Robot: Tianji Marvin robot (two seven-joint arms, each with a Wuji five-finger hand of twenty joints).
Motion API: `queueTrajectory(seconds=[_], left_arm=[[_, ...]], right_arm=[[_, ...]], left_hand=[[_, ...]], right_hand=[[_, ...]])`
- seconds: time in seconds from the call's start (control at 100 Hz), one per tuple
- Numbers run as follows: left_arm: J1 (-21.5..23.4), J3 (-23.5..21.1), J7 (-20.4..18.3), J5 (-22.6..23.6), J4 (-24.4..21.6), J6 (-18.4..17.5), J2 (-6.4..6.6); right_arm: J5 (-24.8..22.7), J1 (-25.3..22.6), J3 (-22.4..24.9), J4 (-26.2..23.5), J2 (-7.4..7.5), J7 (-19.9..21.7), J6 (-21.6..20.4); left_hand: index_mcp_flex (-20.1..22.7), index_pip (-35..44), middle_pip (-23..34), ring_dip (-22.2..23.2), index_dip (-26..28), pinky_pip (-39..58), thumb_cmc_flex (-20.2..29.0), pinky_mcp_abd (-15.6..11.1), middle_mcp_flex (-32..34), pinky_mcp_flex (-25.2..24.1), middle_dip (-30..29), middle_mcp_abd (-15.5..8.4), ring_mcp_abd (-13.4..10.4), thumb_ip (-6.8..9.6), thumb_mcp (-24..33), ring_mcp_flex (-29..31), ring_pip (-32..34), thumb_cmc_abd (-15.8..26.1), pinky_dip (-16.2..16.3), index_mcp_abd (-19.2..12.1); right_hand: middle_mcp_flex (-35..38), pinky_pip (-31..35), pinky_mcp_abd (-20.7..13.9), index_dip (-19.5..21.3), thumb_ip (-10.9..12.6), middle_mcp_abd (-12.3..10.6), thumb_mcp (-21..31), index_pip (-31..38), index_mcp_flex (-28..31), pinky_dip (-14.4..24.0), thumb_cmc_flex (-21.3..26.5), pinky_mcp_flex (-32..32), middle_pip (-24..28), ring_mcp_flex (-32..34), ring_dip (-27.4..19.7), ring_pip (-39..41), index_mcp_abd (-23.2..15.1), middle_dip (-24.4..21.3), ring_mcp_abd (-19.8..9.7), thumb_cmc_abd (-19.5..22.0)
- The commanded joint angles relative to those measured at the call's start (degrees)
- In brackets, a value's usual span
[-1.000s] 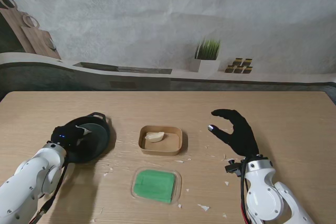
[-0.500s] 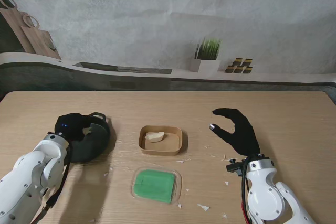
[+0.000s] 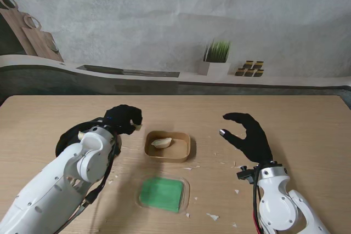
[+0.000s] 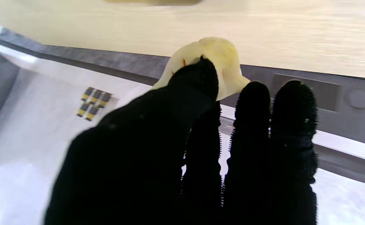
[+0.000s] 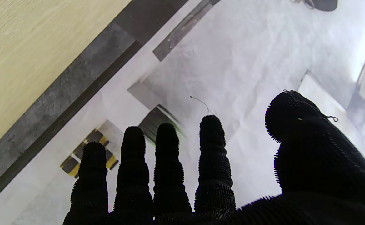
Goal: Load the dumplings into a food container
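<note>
One dumpling (image 3: 161, 142) already lies in the brown food container (image 3: 168, 146) at table centre; a second dumpling (image 4: 212, 59) is pinched in the left hand (image 3: 123, 119) just left of the container, not yet dropped in. The left wrist view shows that held dumpling most clearly, while the stand view shows the green lid (image 3: 160, 193) nearer the robot and the dark pan (image 3: 68, 138) behind the left arm. The right hand (image 3: 248, 138) hovers with spread fingers, holding nothing.

You're looking at a counter (image 3: 307, 113) of pale, matt wood grain. Both the left hand (image 3: 124, 119) and right hand (image 3: 249, 137) wear black knitted cloth with a nubbly, rough texture. The dumpling (image 4: 213, 59) looks smooth, doughy and faintly glossy. The container (image 3: 167, 147) is matt brown paper; at 6 o'clock from it, the lid (image 3: 161, 193) looks like clear plastic.
</note>
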Motion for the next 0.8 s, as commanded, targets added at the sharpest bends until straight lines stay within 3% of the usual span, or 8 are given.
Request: queueTrajectory(seconds=[0.0,0.3,0.58,0.63,0.66,0.68,0.72,0.79], left_arm=[[-2.0,2.0,-0.7,-0.6,0.0,0.3,-2.42],[-10.3,14.7,-0.2,-9.4,7.2,4.5,-5.38],[-9.0,13.7,0.1,-8.3,6.8,3.4,-4.98],[-7.7,12.0,0.8,-5.9,6.0,1.5,-4.42],[-6.7,10.5,0.4,-4.2,4.8,1.0,-3.80],[-5.9,9.5,-0.4,-3.2,3.7,0.9,-3.32],[-4.3,7.0,-2.2,-0.7,1.9,0.3,-2.41],[-1.5,2.1,-4.4,4.4,-0.8,-2.4,-0.96]], right_arm=[[0.2,-0.5,0.0,-0.3,-0.48,0.6,-0.2],[0.4,-0.6,0.2,-0.4,-0.50,0.7,-0.3],[0.6,-0.6,0.5,-0.4,-0.48,0.8,-0.7],[0.5,-0.6,0.4,-0.4,-0.45,0.9,-0.6],[0.5,-0.6,0.4,-0.4,-0.43,1.0,-0.5],[0.5,-0.6,0.3,-0.4,-0.43,1.0,-0.5],[0.4,-0.6,0.3,-0.4,-0.43,1.0,-0.5],[0.5,-0.6,0.2,-0.4,-0.42,1.1,-0.4]], left_hand=[[3.1,3.7,1.9,1.1,1.4,2.2,4.0,-0.2,2.7,1.3,1.9,0.4,2.0,1.89,3.8,1.7,-0.1,2.3,1.1,-2.9],[2.9,3.4,1.6,1.4,1.2,2.1,4.1,-0.3,2.7,1.4,2.1,0.6,2.2,1.89,3.3,1.9,-0.3,2.5,2.0,-2.7],[0.8,3.2,1.9,2.6,0.8,1.3,4.0,-1.5,0.8,-1.4,2.9,0.8,1.3,1.73,0.7,-0.2,0.2,4.1,4.8,-2.3],[-2.9,2.8,2.0,-0.6,-1.3,-0.5,0.7,-2.3,-1.4,-4.8,2.6,0.7,-0.1,1.56,-1.2,-4.3,4.2,4.4,7.4,-2.4],[-6.9,-3.0,9.4,-8.9,-1.8,-3.3,-6.1,-2.5,-10.1,-10.1,-4.6,1.2,-1.7,0.90,-1.2,-10.9,7.2,3.7,8.1,-1.0],[-9.2,-7.7,12.3,-11.2,-1.6,-4.4,-11.0,-2.1,-15.2,-13.7,-10.8,1.3,-1.9,1.69,0.7,-14.1,6.7,4.6,8.5,0.1],[-15.2,-14.5,11.1,-13.7,-2.3,-5.7,-19.0,-1.6,-22.6,-21.9,-15.3,2.6,-1.4,4.82,2.5,-20.9,4.0,6.6,8.5,1.9],[-23.2,-22.8,6.7,-19.3,-5.4,-7.7,-23.0,-2.0,-32.0,-33.1,-20.6,2.9,0.4,5.26,-1.1,-31.3,-1.4,7.6,6.5,2.7]], right_hand=[[0.8,0.8,0.3,0.8,2.8,0.5,-1.8,-0.5,0.3,1.7,1.0,0.5,-0.2,1.2,0.9,0.5,-1.8,0.5,0.4,0.4],[0.7,0.8,0.3,0.8,2.8,0.4,-1.8,-0.5,0.3,1.7,1.0,0.4,-0.1,1.1,0.9,0.5,-1.7,0.5,0.4,0.4],[0.7,0.8,0.3,0.8,2.9,0.5,-1.7,-0.4,0.2,1.7,0.9,0.5,-0.2,1.1,0.9,0.4,-1.6,0.5,0.4,0.3],[0.7,0.8,0.3,0.8,2.9,0.5,-1.7,-0.4,0.2,1.7,0.9,0.5,-0.2,1.2,0.9,0.4,-1.6,0.5,0.4,0.3],[0.7,0.8,0.3,0.8,2.9,0.4,-1.7,-0.4,0.1,1.7,0.8,0.4,-0.2,1.2,0.9,0.5,-1.6,0.5,0.4,0.3],[0.7,0.8,0.4,0.8,2.9,0.4,-1.7,-0.4,0.1,1.7,0.8,0.5,-0.2,1.2,0.9,0.5,-1.6,0.5,0.4,0.3],[0.8,0.8,0.4,0.8,2.9,0.5,-1.7,-0.4,0.2,1.7,0.8,0.5,-0.1,1.2,0.9,0.5,-1.5,0.5,0.5,0.2],[0.7,0.8,0.2,0.8,2.9,0.4,-1.6,-0.4,0.1,1.7,0.8,0.4,-0.2,1.1,0.9,0.5,-1.5,0.5,0.3,0.2]])
